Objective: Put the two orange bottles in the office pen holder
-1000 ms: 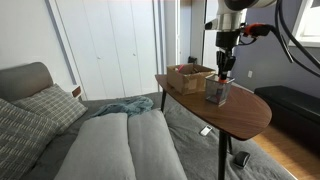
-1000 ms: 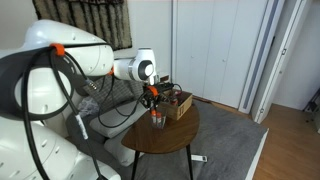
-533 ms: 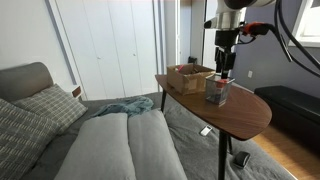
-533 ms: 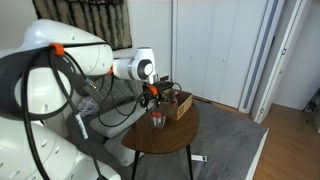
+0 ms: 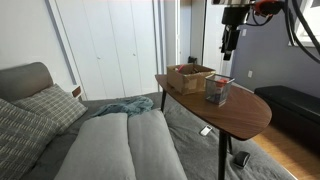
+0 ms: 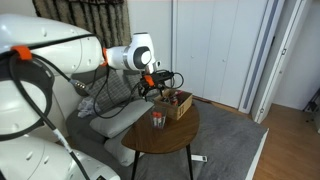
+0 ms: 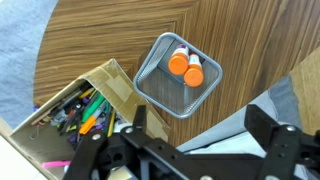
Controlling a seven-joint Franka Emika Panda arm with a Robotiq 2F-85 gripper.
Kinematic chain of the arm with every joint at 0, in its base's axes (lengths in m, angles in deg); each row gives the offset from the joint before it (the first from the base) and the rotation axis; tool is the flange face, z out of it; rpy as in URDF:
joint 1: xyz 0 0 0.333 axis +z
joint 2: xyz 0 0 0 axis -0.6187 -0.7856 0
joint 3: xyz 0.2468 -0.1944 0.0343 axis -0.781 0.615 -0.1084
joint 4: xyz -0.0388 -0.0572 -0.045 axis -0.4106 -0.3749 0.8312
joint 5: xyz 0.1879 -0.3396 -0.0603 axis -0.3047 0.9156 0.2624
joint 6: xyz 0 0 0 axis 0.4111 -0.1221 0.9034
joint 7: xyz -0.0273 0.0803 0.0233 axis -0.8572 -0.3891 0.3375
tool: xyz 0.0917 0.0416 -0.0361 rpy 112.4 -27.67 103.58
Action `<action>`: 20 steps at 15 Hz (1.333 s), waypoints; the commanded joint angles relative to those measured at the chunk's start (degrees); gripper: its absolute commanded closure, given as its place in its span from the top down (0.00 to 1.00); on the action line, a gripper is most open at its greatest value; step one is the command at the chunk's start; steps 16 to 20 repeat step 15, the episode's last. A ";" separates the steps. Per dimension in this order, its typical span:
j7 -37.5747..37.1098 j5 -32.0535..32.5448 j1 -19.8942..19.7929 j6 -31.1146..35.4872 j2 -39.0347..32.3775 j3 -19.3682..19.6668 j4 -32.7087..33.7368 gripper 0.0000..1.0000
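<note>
In the wrist view, the two orange bottles stand side by side in the grey mesh office pen holder (image 7: 158, 78), seen from above as two orange caps (image 7: 178, 63) (image 7: 193, 73). My gripper (image 7: 200, 125) hangs high above the holder, open, with nothing between its fingers. In both exterior views the gripper (image 5: 229, 47) (image 6: 157, 88) is raised well clear of the pen holder (image 5: 216, 91) (image 6: 158, 120) on the round wooden table (image 5: 240, 112).
A brown box (image 7: 110, 85) full of pens and markers sits right beside the holder (image 5: 188, 75) (image 6: 179, 104). The table edge is close behind the holder. A grey sofa (image 5: 110, 140) with a blue blanket lies below the table.
The gripper has opened, let go of an orange bottle in the holder and risen straight up away from it.
</note>
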 commanded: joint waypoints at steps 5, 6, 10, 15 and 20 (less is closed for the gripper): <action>-22.96 0.90 -2.25 -3.33 4.85 -1.85 1.05 1.00; -25.17 0.99 -2.34 -3.51 5.08 -2.06 1.06 1.00; -31.31 1.19 -2.71 -5.66 5.20 -2.76 1.39 1.00; -28.56 0.23 -1.57 -3.74 4.37 -1.55 0.84 1.00; -28.56 0.23 -1.57 -3.74 4.37 -1.55 0.84 1.00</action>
